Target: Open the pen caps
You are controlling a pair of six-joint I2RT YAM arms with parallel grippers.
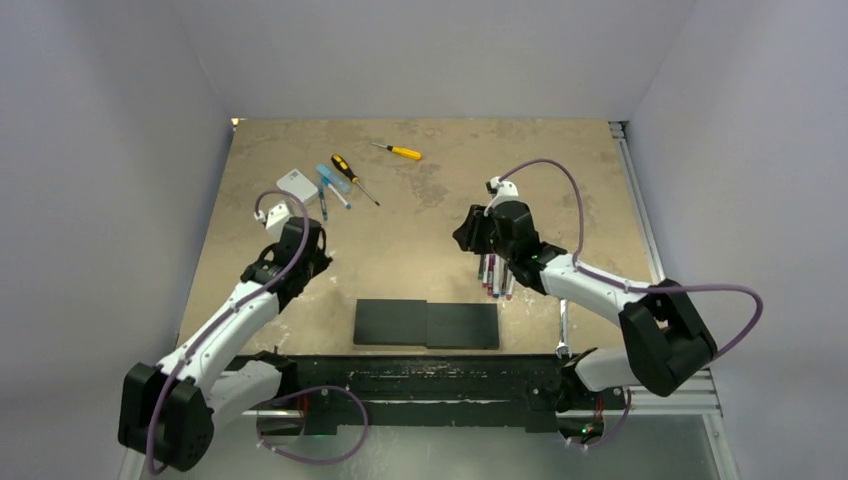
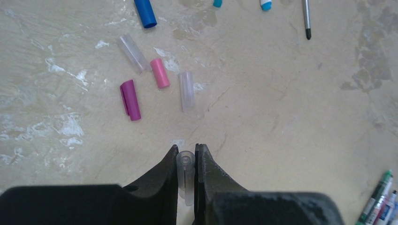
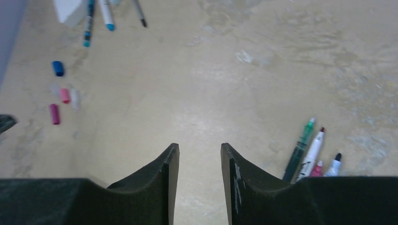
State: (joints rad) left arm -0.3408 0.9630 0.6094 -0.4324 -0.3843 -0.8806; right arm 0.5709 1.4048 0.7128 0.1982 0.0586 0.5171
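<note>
**Left end effector [image 2: 187, 152] clenched on a clear cap [image 2: 186, 165]; right end effector [image 3: 200, 150] released**

On the tan counter [image 1: 420, 230] the right end effector hangs with its jaws parted and nothing between them. It sits over a bundle of pens [image 1: 493, 276] at the right middle of the top view. In the right wrist view that bundle lies at the lower right of the frame, just beside the right-hand finger. Their long axes run up-frame with a slight lean to the right. Whether any of them is capped I cannot tell. Other pens [image 1: 330, 190] lie at the upper left of the top view beside a white box [image 1: 296, 182], nearer the left arm.

Removed caps lie close together at the upper left of the left wrist view. They are a blue cap [image 2: 145, 11], two clear caps [image 2: 133, 51], a pink cap [image 2: 160, 73] and a magenta cap [image 2: 130, 99].

The left end effector grips its clear cap with the cap's long axis along the fingers. This pile lies up-frame and a little left of the jaws, so it is probably where the cap gets dropped. The next pen looks like the right arm's to take, since it is far nearer the bundle.
</note>
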